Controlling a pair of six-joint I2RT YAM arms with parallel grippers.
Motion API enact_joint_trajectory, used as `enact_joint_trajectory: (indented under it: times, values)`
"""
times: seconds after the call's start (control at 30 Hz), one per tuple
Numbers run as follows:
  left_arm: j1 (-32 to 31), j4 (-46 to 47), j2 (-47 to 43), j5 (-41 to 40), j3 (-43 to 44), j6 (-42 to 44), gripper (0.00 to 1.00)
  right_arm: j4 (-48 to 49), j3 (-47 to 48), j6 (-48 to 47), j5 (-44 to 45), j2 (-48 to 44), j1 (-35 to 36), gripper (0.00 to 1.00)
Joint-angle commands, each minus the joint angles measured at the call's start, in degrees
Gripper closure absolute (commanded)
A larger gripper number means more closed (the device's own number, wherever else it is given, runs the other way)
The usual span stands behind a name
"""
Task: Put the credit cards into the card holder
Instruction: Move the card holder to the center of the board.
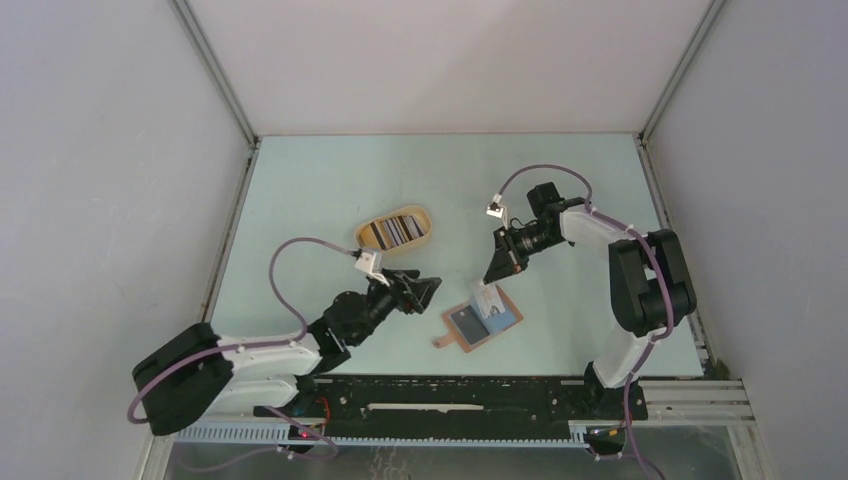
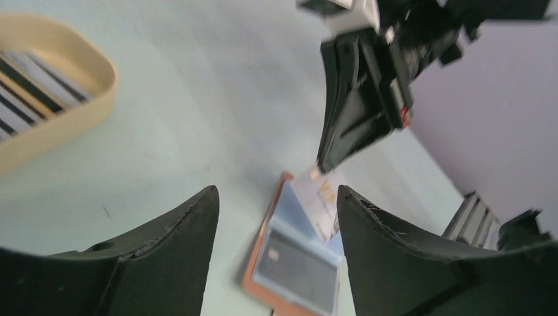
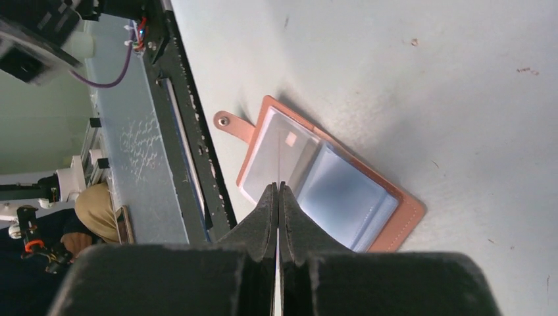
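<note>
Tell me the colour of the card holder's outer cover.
Reddish-brown, on the flat folding leather-like card holder; right wrist view shows it best.

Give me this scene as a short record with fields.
holder: reddish-brown leather folding card holder, lying open on the pale table, clear pockets up
tray: tan oval tray, striped cards inside
right gripper: shut on a pale card, standing over the holder
left gripper: open, empty, beside the holder

Brown card holder (image 3: 403, 216) open flat; credit card (image 2: 320, 201) standing on it.
</note>
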Motion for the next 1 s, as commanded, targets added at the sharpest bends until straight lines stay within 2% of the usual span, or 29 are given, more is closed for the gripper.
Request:
enact_joint_trajectory:
  times: [0.0, 0.07, 0.33, 0.5, 0.7, 0.8, 0.97]
  values:
    - [-2.79, 5.27, 8.36, 3.28, 1.23, -6.07, 0.34, 2.37, -0.02, 3.32, 2.97, 1.64, 1.13, 1.00]
    - [-4.92, 7.04, 11.72, 3.20, 1.84, -6.61, 0.46, 2.83, -0.06, 4.38, 3.92, 2.34, 1.28, 1.00]
    - [-11.11, 4.92, 22.18, 0.38, 8.08, -7.12, 0.71, 2.52, -0.08, 4.55, 4.73, 4.06, 1.26, 1.00]
    - [-13.86, 0.85, 26.41, -3.45, 10.96, -9.23, 0.82, 2.16, -0.07, 4.77, 3.89, 5.20, 1.12, 1.00]
    - [-16.08, -1.77, 31.92, -7.28, 12.41, -16.54, 0.99, 3.03, -1.06, 5.80, 2.67, 5.79, 0.38, 1.00]
    - [-16.74, -3.01, 33.22, -9.64, 11.91, -20.11, 1.00, 3.68, -1.74, 6.43, 2.04, 5.75, -0.07, 1.00]
    - [-16.86, -5.01, 32.74, -11.48, 11.87, -21.34, 1.00, 3.62, -1.74, 6.79, 1.48, 4.46, -0.61, 1.00]
